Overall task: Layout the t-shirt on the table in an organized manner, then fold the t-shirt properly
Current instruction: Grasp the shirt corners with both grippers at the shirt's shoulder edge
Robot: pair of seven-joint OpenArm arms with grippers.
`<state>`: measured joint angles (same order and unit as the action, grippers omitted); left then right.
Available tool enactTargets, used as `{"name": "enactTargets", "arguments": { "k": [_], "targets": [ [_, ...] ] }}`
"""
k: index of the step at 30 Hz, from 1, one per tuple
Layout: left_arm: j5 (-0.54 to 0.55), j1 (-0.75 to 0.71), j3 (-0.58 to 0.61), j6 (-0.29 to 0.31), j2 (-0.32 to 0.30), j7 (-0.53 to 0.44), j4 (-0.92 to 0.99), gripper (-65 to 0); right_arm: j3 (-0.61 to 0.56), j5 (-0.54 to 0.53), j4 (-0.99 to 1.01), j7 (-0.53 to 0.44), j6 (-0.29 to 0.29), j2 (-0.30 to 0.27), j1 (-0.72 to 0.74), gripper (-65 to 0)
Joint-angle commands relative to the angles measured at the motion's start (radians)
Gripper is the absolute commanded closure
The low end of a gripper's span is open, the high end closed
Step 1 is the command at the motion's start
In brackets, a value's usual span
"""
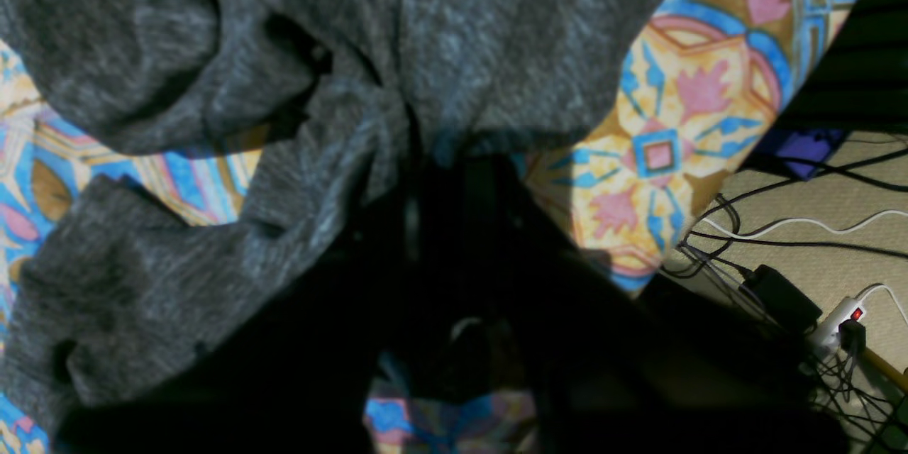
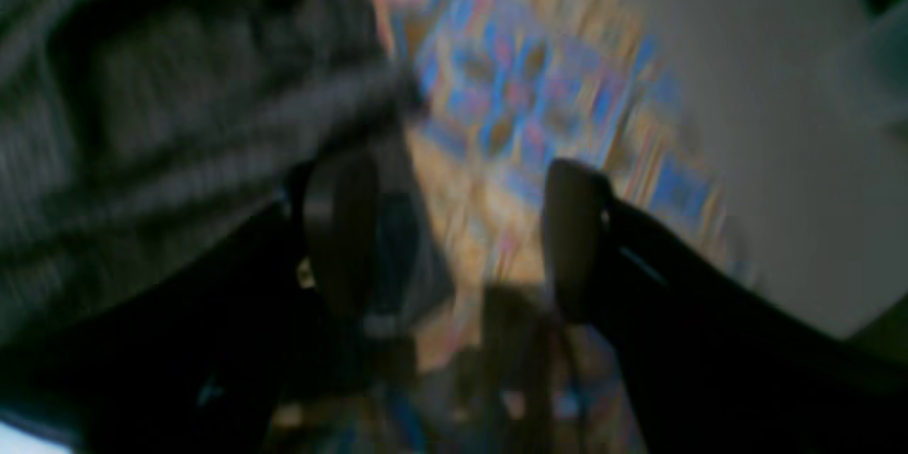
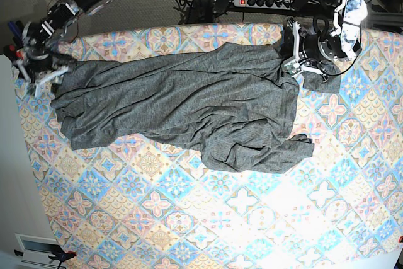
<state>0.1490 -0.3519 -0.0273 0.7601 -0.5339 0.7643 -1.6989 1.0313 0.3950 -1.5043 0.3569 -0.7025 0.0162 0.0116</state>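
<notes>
The t-shirt (image 3: 182, 108) lies spread lengthwise across the far part of the table (image 3: 252, 218), heavily wrinkled, with one end bunched and a sleeve-like flap folded out toward the near side. The left gripper (image 3: 291, 62), at the right of the base view, has its jaws clenched on a gathered pinch of fabric at that end; the left wrist view shows the grey knit (image 1: 397, 64) drawn into tight radiating folds where it meets the dark fingers. The right gripper (image 2: 454, 241), at the far left corner of the cloth in the base view, stands with its fingers (image 2: 340, 227) spread wide and nothing between them; the shirt's edge lies just beside one finger, and the blur of this view hides finer detail. Layout appears unfinished. The principal risk is one-sided tension: if the left arm pulls while the opposite end is unheld, the whole garment may slide and bunch further instead of flattening. A thin pinch could also slip from the closed jaws, and the right gripper, closing imprecisely, might catch the tablecloth along with the shirt.
</notes>
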Motion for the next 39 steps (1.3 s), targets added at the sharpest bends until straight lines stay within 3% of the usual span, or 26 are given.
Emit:
{"name": "enactTargets", "arguments": {
  "k": [1,16,19,24,29,34,37,39],
  "targets": [
    [-0.131,-0.003,-0.003,-0.062,-0.01,0.099,0.02,-3.4,-0.021,-0.02,-0.018,-0.028,0.004,-0.014,0.018,-36.0],
    [-0.131,-0.003,-0.007,-0.062,-0.019,0.1,0.02,-3.4,-0.041,-0.02,0.063,-0.029,0.004,-0.014,-0.014,-35.5],
    [-0.133,-0.003,-0.009,-0.062,-0.039,0.099,0.02,-3.3,-0.042,-0.02,0.115,-0.032,0.004,-0.015,-0.037,-27.5],
    [-0.15,-0.005,-0.01,-0.062,-0.071,0.094,0.02,-3.1,-0.029,-0.021,0.173,-0.032,0.004,-0.022,-0.031,-1.1],
    [-0.246,-0.005,-0.033,-0.062,-0.076,0.091,0.079,-3.1,0.008,-0.021,0.213,-0.032,0.004,-0.022,-0.031,-1.3],
    [-0.308,-0.012,-0.067,-0.062,-0.074,-0.006,0.176,-3.1,0.011,-0.021,0.218,-0.032,0.004,-0.022,-0.031,0.0],
    [-0.343,-0.012,-0.067,-0.062,-0.07,-0.012,0.216,-3.1,0.013,-0.024,0.218,-0.032,0.004,-0.023,-0.031,0.0],
    [-0.361,-0.012,-0.067,-0.062,-0.07,-0.013,0.242,-3.1,0.013,-0.024,0.218,-0.032,0.051,-0.042,-0.031,0.0]
  ]
}}
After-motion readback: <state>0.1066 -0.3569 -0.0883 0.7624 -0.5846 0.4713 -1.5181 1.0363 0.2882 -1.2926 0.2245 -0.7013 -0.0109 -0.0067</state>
